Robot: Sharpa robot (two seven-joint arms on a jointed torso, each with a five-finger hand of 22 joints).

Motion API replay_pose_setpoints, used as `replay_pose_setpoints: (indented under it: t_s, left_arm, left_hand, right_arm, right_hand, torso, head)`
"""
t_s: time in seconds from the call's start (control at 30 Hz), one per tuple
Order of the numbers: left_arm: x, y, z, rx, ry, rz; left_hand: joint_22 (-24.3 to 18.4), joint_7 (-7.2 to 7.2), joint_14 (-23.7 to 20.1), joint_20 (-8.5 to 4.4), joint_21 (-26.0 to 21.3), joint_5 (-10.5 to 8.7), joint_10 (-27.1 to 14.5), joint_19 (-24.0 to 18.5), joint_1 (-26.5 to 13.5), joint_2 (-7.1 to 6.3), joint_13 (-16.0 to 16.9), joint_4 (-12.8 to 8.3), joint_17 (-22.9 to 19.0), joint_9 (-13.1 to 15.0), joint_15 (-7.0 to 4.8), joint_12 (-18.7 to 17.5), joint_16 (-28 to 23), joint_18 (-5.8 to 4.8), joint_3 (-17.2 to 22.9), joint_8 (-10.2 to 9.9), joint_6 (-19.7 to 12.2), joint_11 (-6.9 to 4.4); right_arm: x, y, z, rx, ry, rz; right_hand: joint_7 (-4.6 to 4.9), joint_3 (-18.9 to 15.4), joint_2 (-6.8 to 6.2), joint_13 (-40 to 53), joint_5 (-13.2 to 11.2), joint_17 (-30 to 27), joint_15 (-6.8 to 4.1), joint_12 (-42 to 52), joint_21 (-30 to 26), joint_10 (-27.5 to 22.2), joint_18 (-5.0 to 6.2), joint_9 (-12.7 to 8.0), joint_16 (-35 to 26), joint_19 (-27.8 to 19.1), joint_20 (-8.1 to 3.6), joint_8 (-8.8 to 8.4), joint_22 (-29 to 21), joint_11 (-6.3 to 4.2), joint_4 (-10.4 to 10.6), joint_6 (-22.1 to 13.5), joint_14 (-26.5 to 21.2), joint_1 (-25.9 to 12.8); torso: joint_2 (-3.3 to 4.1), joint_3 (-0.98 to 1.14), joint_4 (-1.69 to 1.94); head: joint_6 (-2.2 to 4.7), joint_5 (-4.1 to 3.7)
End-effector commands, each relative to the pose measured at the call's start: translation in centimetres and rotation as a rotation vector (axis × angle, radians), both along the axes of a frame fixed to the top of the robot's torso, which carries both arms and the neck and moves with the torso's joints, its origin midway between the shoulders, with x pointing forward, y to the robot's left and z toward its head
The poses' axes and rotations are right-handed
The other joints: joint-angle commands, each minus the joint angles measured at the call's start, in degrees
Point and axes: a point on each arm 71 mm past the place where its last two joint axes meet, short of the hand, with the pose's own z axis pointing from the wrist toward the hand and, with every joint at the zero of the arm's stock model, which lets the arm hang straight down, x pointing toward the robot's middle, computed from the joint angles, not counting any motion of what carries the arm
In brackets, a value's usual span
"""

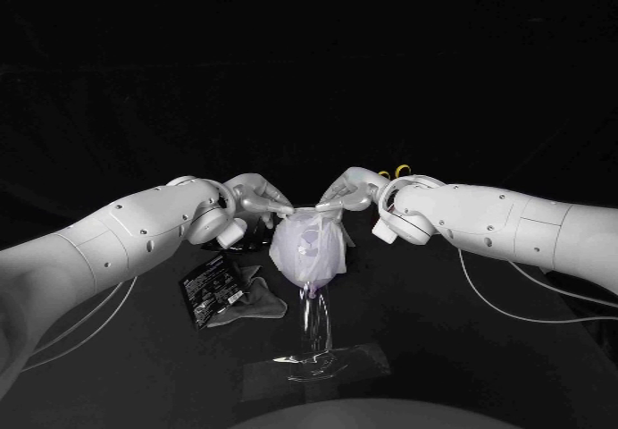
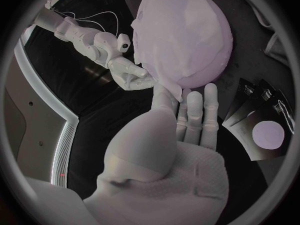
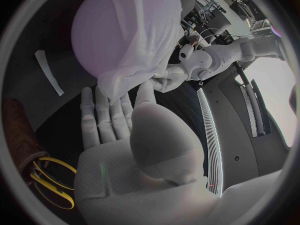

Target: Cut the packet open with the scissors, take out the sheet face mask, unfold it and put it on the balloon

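A pale balloon (image 1: 313, 259) stands on a clear stand (image 1: 311, 344) in the middle of the table. The white sheet mask (image 1: 304, 239) is draped over it. My left hand (image 1: 254, 200) and right hand (image 1: 346, 191) meet above the balloon's top, and each pinches the mask's upper edge. In the left wrist view my left hand (image 2: 178, 135) holds the mask (image 2: 181, 35) at its rim, with the right hand (image 2: 133, 77) opposite. In the right wrist view my right hand (image 3: 134, 140) grips the mask (image 3: 128, 40) edge facing the left hand (image 3: 167, 79).
The cut black packet (image 1: 212, 288) lies on the table left of the stand, also visible as the packet (image 2: 259, 122). Yellow-handled scissors (image 1: 401, 170) lie behind my right hand, seen again as scissors (image 3: 53, 182). A white strip (image 3: 47, 71) lies on the table.
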Motion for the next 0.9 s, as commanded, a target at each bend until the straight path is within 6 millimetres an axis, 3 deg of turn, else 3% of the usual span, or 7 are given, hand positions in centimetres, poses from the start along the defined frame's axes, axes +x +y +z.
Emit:
replay_pose_setpoints:
  t_s: [0.03,0.57,0.9]
  left_arm:
    - [-0.03,-0.28,0.1,0.003,-0.008,-0.01]
    - [-0.05,-0.58,0.07,0.013,-0.007,-0.016]
    - [-0.11,-0.85,0.1,0.015,-0.013,-0.025]
  left_hand:
    - [0.17,0.08,-0.14,0.2,0.04,-0.21,-0.22,0.33,0.74,0.16,0.07,-0.41,-0.03,-0.07,0.0,-0.24,0.28,1.14,0.07,0.13,0.59,-0.18]
    - [0.72,-0.11,0.79,-0.07,0.87,-0.21,1.05,0.92,1.82,1.39,0.2,-1.21,0.1,-0.2,-0.47,0.18,1.6,1.2,0.66,0.55,1.83,-0.7]
    - [1.6,-0.32,1.76,-0.59,2.13,-0.19,3.18,1.41,3.75,2.49,0.53,-2.93,0.18,-0.11,-1.38,1.18,2.88,1.24,1.81,1.24,3.26,-1.7]
  right_arm:
    - [-0.03,0.21,-0.13,-0.041,0.002,0.051]
    - [-0.09,0.57,-0.39,-0.067,0.025,0.094]
    - [-0.28,0.85,-0.29,-0.061,0.011,0.115]
  right_hand:
    - [-0.03,-0.33,0.83,-0.22,-0.21,-0.4,-0.13,0.47,-0.32,-0.05,1.23,-0.11,-0.26,-0.44,-0.05,-0.09,-0.58,0.01,-0.37,0.71,-0.38,1.36]
    - [-0.78,-0.7,4.53,-1.13,-0.2,-1.78,-0.15,1.35,-0.31,-0.31,1.26,-0.33,-0.47,-0.92,0.07,0.6,-2.81,-0.35,-2.32,2.21,-1.04,5.28]
    - [-2.04,0.99,7.18,-1.62,-0.18,-2.49,-0.76,2.63,-0.1,2.12,1.39,0.33,-0.06,-0.77,-0.23,2.56,-4.01,-1.47,-6.83,4.82,-0.65,11.12]
  torso:
    - [0.0,0.02,-0.02]
    - [0.03,0.02,-0.03]
    - [0.02,0.03,-0.02]
  head:
    - [-0.03,0.04]
    - [-0.33,0.13]
    - [-0.74,0.13]
